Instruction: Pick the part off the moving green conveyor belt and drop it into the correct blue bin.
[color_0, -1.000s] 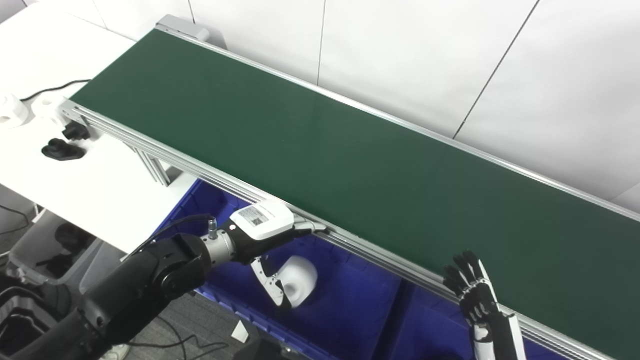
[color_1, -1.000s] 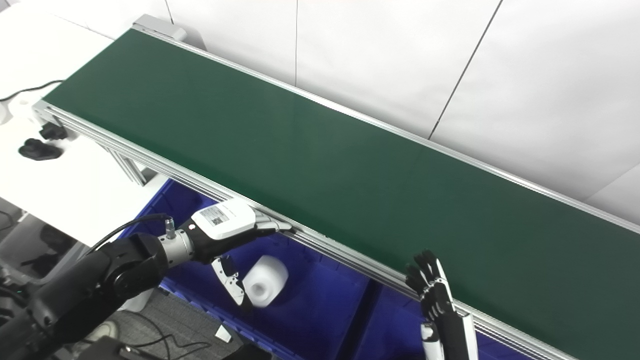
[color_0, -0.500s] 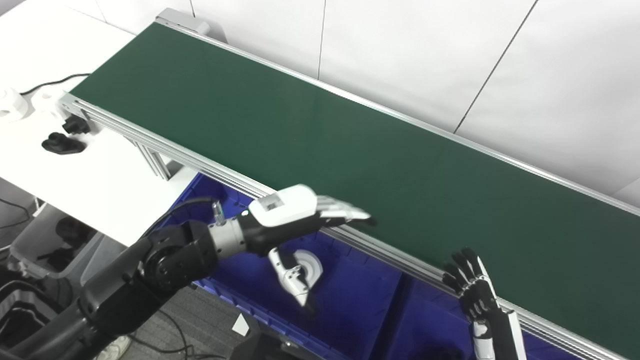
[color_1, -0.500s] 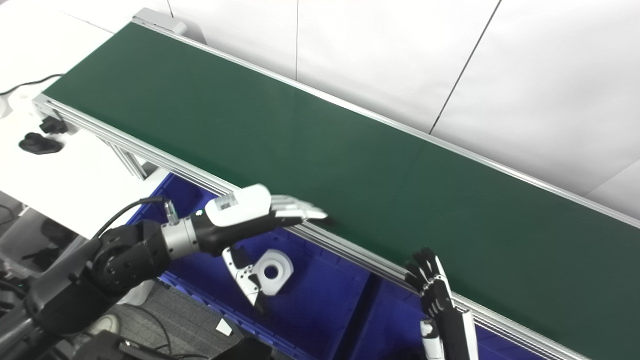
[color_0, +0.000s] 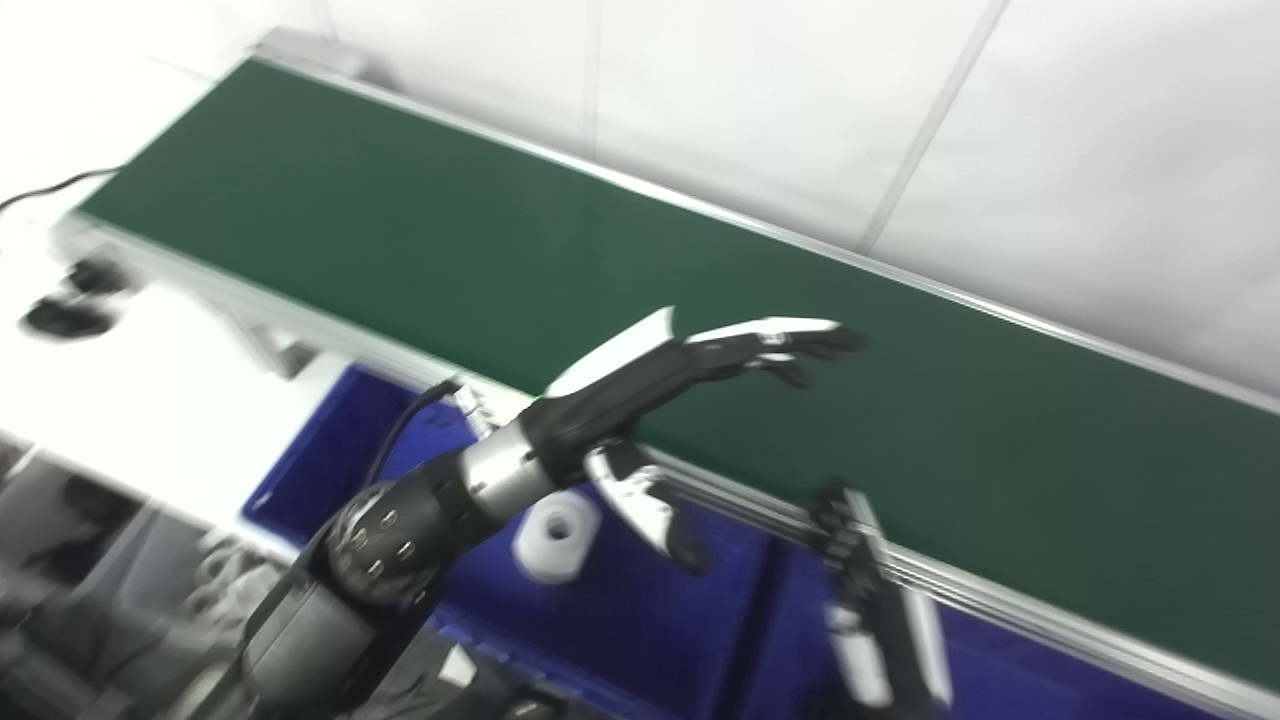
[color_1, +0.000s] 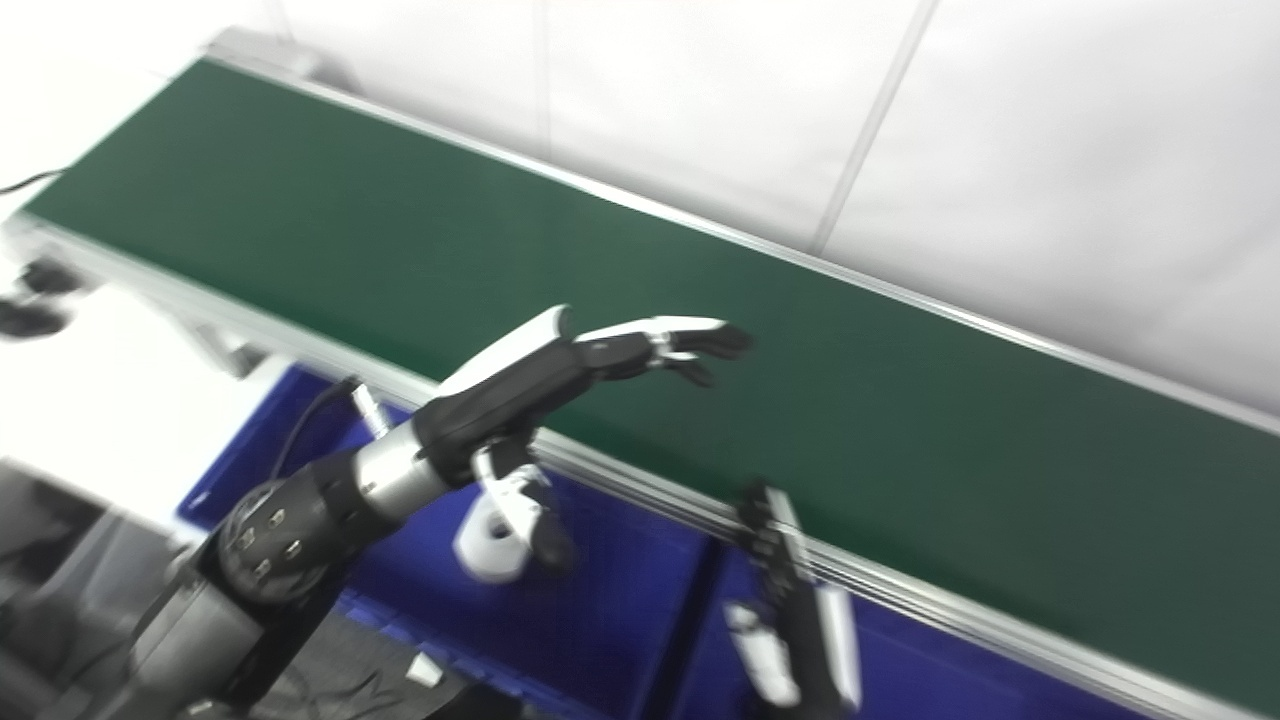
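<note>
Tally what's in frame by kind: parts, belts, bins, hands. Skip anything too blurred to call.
White parts: 1, the white part in the blue bin
Green conveyor belts: 1, the belt, nothing on it
Blue bins: 1 certain; blue past a divider at right may be a second
Hands: 2, left hand open, right hand
Total: 5
</note>
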